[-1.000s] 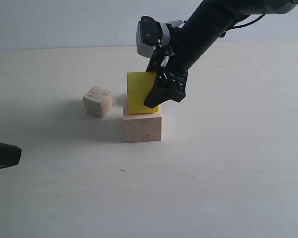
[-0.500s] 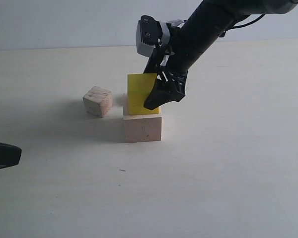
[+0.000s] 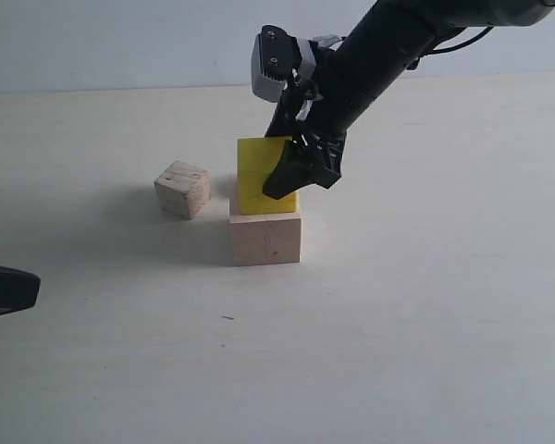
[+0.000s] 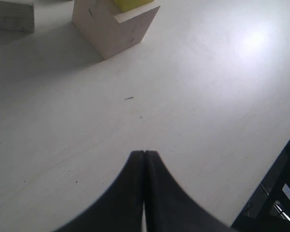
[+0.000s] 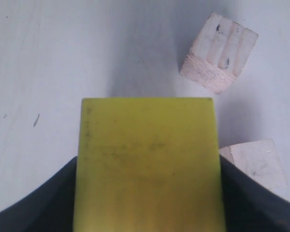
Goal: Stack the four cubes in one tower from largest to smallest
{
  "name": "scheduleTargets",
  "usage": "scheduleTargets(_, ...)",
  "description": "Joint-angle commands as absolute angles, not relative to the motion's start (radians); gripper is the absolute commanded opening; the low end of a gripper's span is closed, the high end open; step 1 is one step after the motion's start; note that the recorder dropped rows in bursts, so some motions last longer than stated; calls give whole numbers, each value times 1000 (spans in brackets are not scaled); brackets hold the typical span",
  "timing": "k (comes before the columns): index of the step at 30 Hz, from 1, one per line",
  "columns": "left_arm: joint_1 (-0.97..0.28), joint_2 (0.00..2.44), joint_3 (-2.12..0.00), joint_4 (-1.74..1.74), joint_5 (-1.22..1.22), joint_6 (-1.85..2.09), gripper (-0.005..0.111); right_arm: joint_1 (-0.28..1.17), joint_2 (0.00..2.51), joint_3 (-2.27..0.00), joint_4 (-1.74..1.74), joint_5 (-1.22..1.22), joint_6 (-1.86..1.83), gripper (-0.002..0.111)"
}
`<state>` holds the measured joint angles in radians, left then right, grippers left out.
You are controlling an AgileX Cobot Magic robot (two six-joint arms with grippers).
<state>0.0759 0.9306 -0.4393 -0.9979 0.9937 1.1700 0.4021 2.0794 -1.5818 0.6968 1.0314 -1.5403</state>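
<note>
One idle pincer, nearest: the left pincer point(image 4: 144, 160) is hanging over the bench point(image 3: 425, 314) at about 8 o'clock from the stack, well apart from it, with its jaws pressing together on nothing.
Base of the tower: the pale largest cube point(image 3: 265, 239) is sitting flat on the bench, and nothing is gripping it.
Second tier: the yellow cube point(image 3: 257, 176) is resting on top of the pale largest cube, its lower edge lying level along it and its sides running roughly square to the base.
Right pincer: the right pincer point(image 3: 291, 176) is reaching in from 1 o'clock and clasping the yellow cube. It is spread just to the cube's width, with a finger lying against each opposite side. The wrist view is showing no gap there, so I am judging the grip as not yet let go.
What is changing: a second ago the yellow cube was already standing upright on the pale one. Half a second ago it was upright too, and now it is still so. The wrist is riding about as high as before.
What this is meaning: two of the four tiers are looking placed, and letting go of the yellow cube is looking like the step in hand.
Small wooden cube point(image 3: 181, 189): it is lying at 10 o'clock from the base, near it but apart, and is not moving between the frames.
Second small cube point(image 5: 253, 162): it is showing only in the right wrist view, just beside the stack. In the exterior view the stack is probably hiding it.
</note>
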Motion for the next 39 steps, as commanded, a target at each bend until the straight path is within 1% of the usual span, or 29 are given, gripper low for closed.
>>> scheduleTargets(1,70,932,-445,-1003,996,1173,0,401,2073,-1582,706,1034,-1543,42)
scheduleTargets(5,70,932,-445,-1003,996,1173,0,401,2051,-1582,704,1034,-1543,18)
scheduleTargets(8,70,932,-445,-1003,996,1173,0,401,2038,-1582,704,1030,-1543,3)
scheduleTargets(9,70,932,-445,-1003,996,1173,0,401,2036,-1582,704,1030,-1543,0)
scheduleTargets(27,70,932,-445,-1005,996,1172,0,401,2039,-1582,725,1041,-1614,0)
scheduleTargets(39,70,932,-445,-1005,996,1172,0,401,2039,-1541,734,1015,-1631,0)
